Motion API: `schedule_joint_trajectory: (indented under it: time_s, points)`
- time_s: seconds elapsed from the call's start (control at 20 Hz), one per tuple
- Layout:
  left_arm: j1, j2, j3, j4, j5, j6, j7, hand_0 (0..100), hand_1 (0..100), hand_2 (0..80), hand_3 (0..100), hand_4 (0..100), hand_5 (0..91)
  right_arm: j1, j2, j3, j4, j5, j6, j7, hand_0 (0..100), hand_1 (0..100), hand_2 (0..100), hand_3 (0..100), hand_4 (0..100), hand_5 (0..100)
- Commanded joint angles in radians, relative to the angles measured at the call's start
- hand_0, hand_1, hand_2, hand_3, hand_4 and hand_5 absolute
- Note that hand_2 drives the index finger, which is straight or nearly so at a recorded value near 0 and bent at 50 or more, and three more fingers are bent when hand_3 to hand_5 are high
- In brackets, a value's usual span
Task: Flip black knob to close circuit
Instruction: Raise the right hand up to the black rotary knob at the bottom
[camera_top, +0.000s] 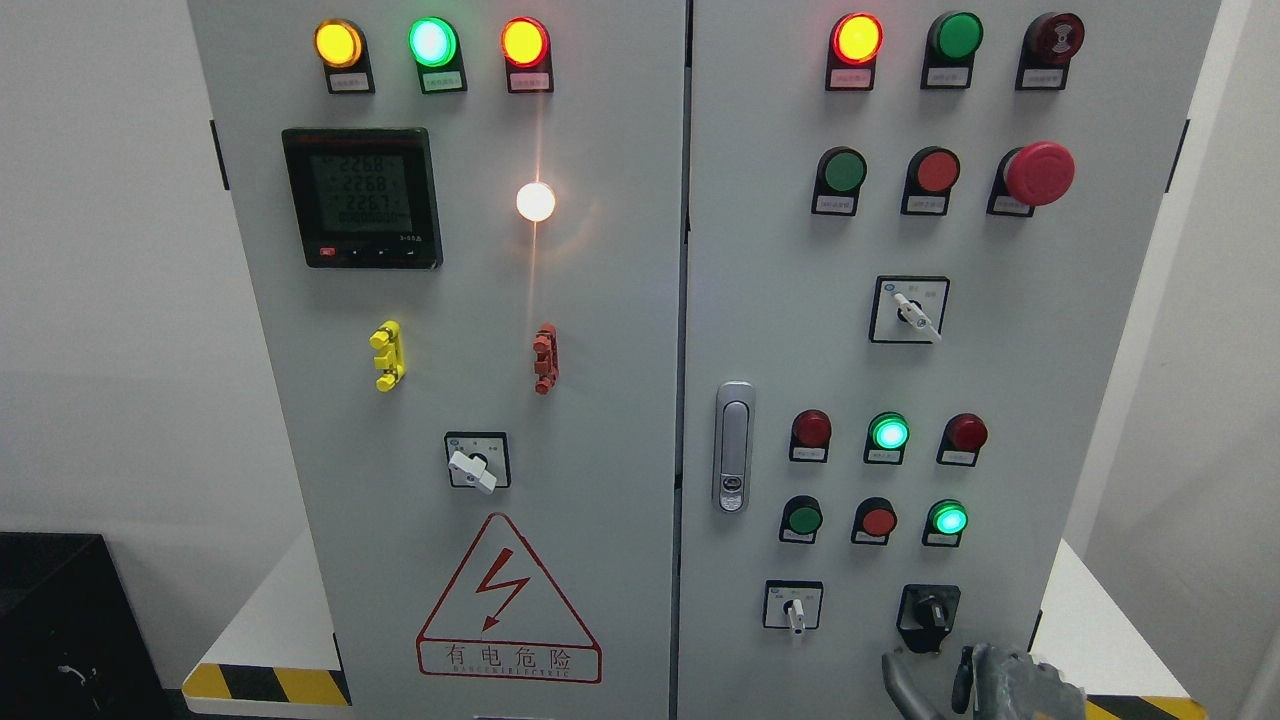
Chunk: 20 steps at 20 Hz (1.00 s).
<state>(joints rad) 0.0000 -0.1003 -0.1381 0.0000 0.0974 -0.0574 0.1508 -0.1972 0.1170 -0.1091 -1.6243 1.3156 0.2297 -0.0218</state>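
The black knob (930, 614) sits on a black plate at the lower right of the grey electrical cabinet (620, 300), on its right door. Its handle stands roughly upright. My right hand (975, 680) rises from the bottom edge just below and right of the knob, with its grey fingers (900, 680) spread and relaxed, a short gap under the knob plate. It holds nothing. The left arm is out of view.
A white selector switch (795, 610) sits left of the knob. Lit green lamps (948, 520) and red buttons (878, 521) stand above it. A door latch (733, 447) is at mid-height. The cabinet stands on a white platform with a yellow-black edge (265, 685).
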Motion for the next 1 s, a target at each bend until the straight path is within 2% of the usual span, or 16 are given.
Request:
schedule_joint_trajectory:
  time_s: [0.0,0.5,0.6,0.95]
  points:
    - [0.023,0.001,0.0,-0.029,0.001,0.001,-0.001,12,56,0.0,0,0,0.0,-0.024,-0.003,-0.027,0.006,0.002,0.0,0.002,0,0,85,100,90,95]
    - [0.023,0.001,0.0,-0.031,0.001,0.001,-0.001,12,56,0.0,0,0,0.0,-0.047,-0.005,-0.034,0.047,0.007,0.0,-0.001,0,0,85,100,90,95]
    - [0.023,-0.001,0.0,-0.031,-0.001,0.001,-0.001,12,56,0.0,0,0,0.0,-0.045,-0.017,-0.035,0.047,0.008,0.0,-0.001,0,0,85,100,90,95]
    - [0.023,-0.001,0.0,-0.031,0.001,0.001,-0.001,12,56,0.0,0,0,0.0,-0.045,-0.023,-0.055,0.046,0.008,-0.003,-0.001,0,0,84,100,89,95]
